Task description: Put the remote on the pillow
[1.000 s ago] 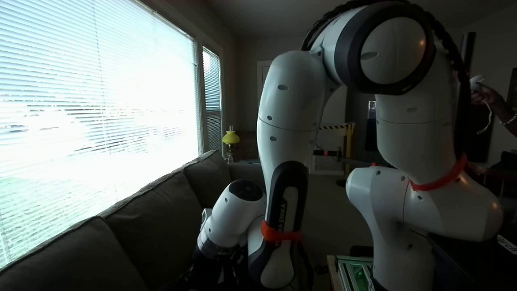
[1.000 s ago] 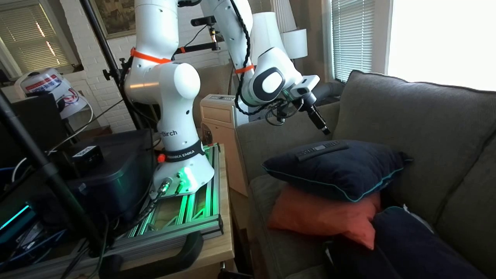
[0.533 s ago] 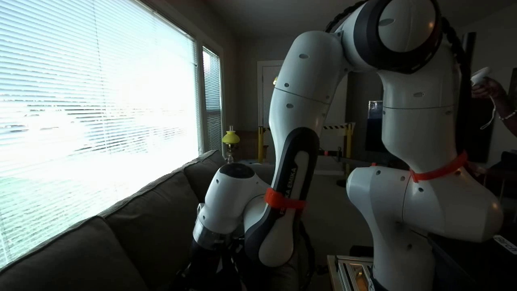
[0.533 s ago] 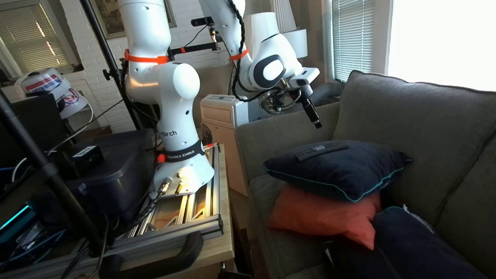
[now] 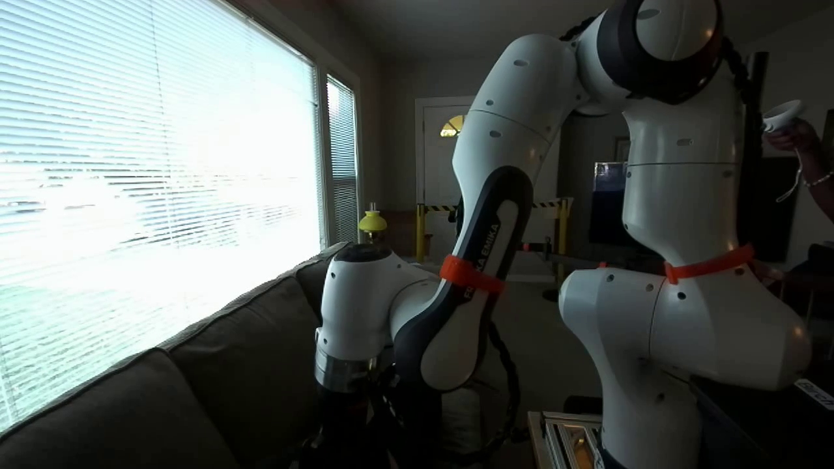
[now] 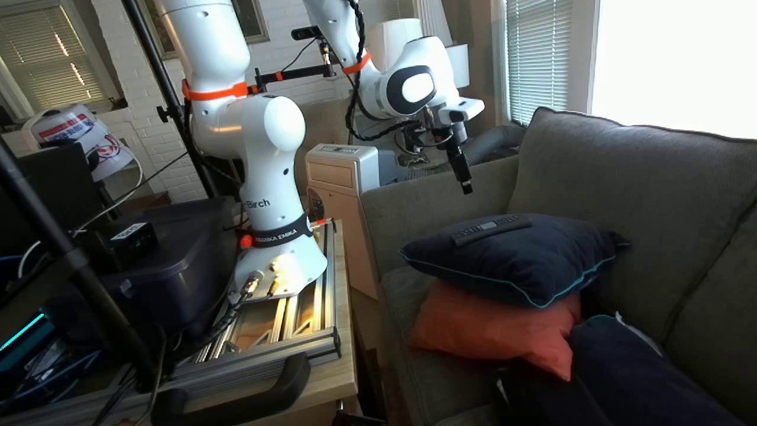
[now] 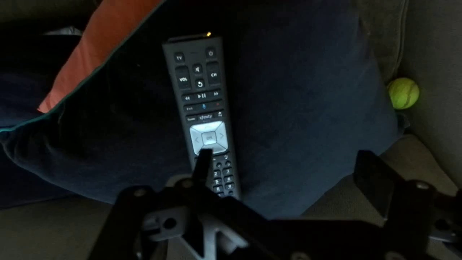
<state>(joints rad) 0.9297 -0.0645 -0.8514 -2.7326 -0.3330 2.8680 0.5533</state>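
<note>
Arm (image 6: 278, 136): reaching over the sofa (image 6: 639, 165); claw (image 7: 283, 164) pointing down above the pillow (image 7: 299, 108).
Claw: spread wide.
Remote (image 7: 200, 97): lying on the navy pillow, keys up.
Lettering: "xfinity", "VOL" on remote; "FRANKA EMIKA", "Birch" on arm.
Obscured: remote's lower end, behind claw in wrist view; arm's top, cropped in both exterior views.

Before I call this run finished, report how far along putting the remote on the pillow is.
Looks done: the remote lies on the dark blue pillow, atop the orange pillow. In hand: nothing; the gripper is open in the wrist view and hangs higher than the remote, apart from it, in an exterior view. Left: apparently no placing; perhaps only withdrawing the gripper.
</note>
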